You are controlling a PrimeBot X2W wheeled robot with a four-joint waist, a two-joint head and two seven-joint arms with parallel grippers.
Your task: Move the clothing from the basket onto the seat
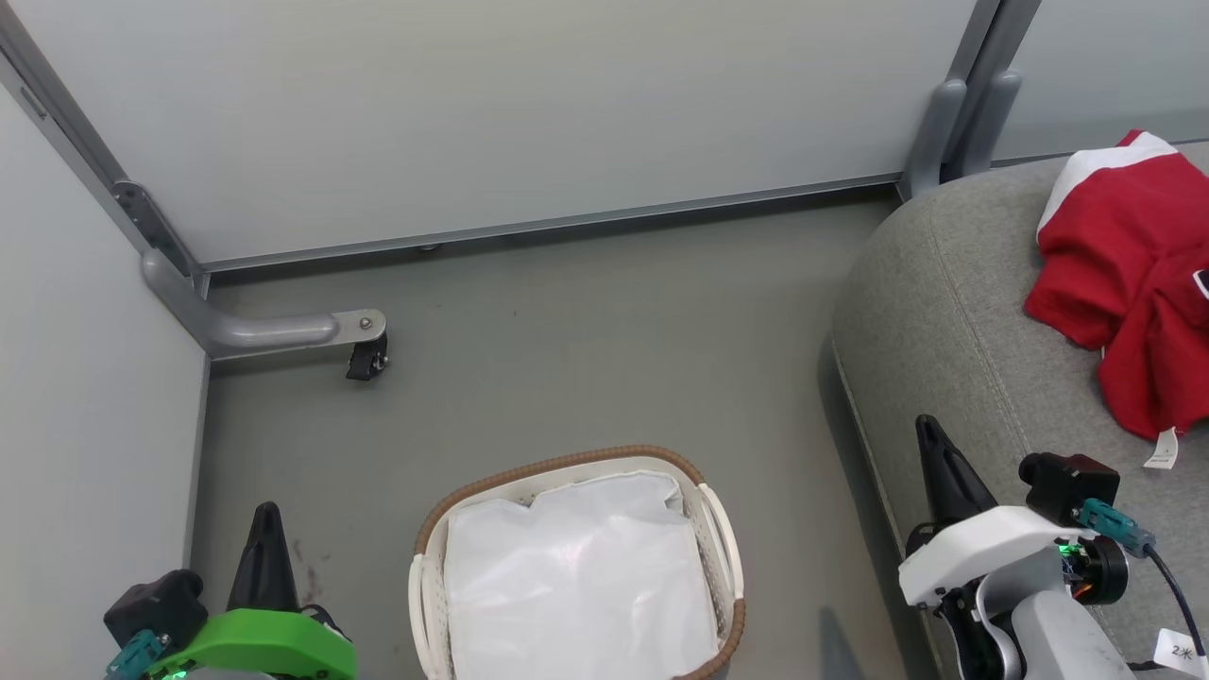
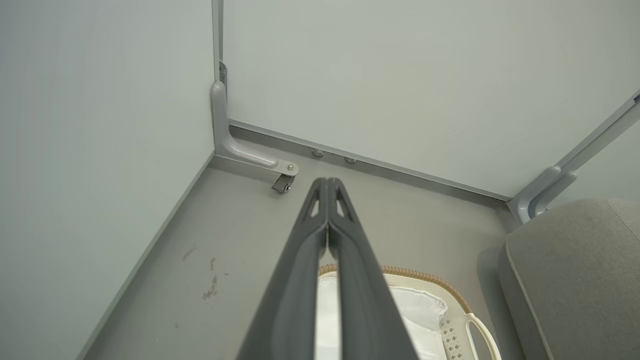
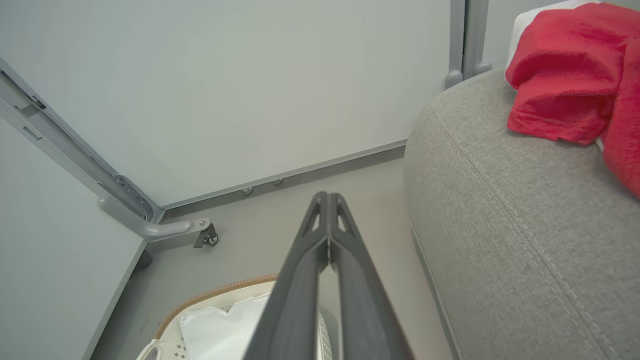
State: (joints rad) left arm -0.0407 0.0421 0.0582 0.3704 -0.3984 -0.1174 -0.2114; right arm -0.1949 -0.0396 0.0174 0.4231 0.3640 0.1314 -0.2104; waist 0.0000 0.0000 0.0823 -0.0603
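One basket stands on the floor at lower centre of the head view. It has a brown rim and one white liner lying inside.

One grey seat stands to the right, beside the basket.

The clothing is one red heap with white trim on top of the seat, well apart from the basket. How many pieces are in the heap cannot be told. One white tag hangs at its lower edge.

There are two sets of fingers. The left fingers are over the floor left of the basket, pressed together and empty. The right fingers are by the seat's near edge, likewise together and empty.

One caster sits at the wall corner.
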